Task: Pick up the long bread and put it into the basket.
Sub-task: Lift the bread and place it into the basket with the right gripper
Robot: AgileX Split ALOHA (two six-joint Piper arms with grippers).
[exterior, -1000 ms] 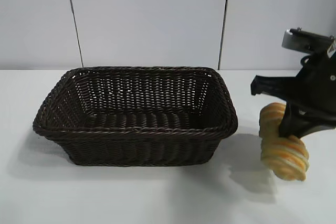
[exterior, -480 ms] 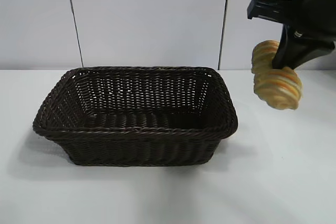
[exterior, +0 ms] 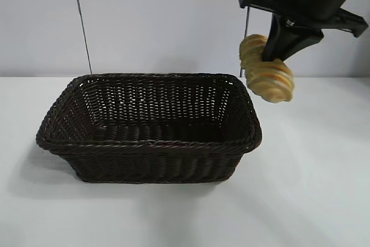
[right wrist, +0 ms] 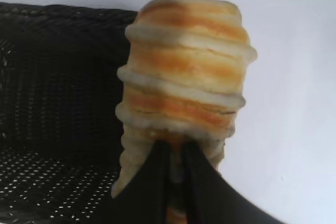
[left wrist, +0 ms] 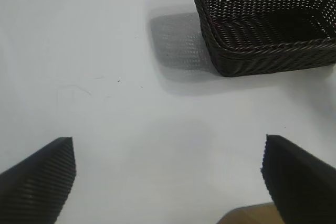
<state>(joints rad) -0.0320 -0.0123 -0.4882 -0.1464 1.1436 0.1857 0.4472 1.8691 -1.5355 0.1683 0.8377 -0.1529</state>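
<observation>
1. The right gripper (exterior: 276,56) hangs high in the air by the basket's right end, its fingers pinched tight on the long bread (exterior: 266,69).
2. In the right wrist view the two dark fingers (right wrist: 152,182) press close together into the near end of the long bread (right wrist: 184,93), and the ribbed loaf sticks out beyond them.
3. The loaf is clear of the table (exterior: 306,201), tilted, just above and beside the right rear corner of the basket (exterior: 150,143).
4. The basket sits on the white table with nothing visible inside it.
5. The left gripper (left wrist: 168,182) is well apart from the basket (left wrist: 262,51), its fingers spread wide over bare table, holding nothing.
</observation>
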